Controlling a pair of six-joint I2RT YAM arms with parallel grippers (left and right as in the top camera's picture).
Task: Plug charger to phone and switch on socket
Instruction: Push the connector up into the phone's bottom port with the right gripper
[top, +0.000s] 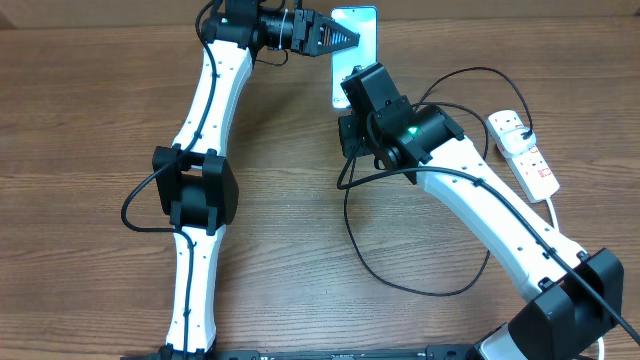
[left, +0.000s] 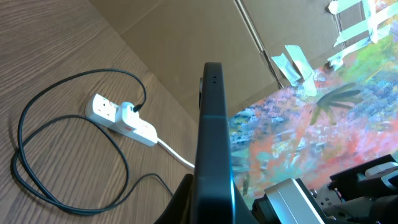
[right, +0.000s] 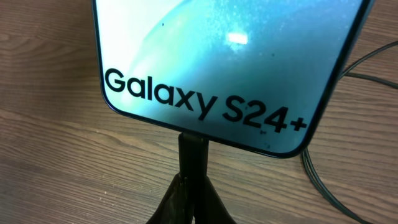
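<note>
On the brown wood-grain table, the white-and-black left arm reaches across the far side. Its left gripper is closed on the long side edge of the slim black-edged smartphone with the light blue-teal screen. In the left wrist view the smartphone stands edge-on, with one dark finger showing beside it. Its lower end, printed "Galaxy S24+", faces the right gripper. That gripper's fingers are pinched on the small black connector of the long thin black charger cable, and the connector's tip touches the smartphone's bottom edge. From there the charger cable runs in wide loops over the table to the right. It ends at the white elongated power strip with red switches, which lies well apart from the smartphone with its thick white cord trailing away.
</note>
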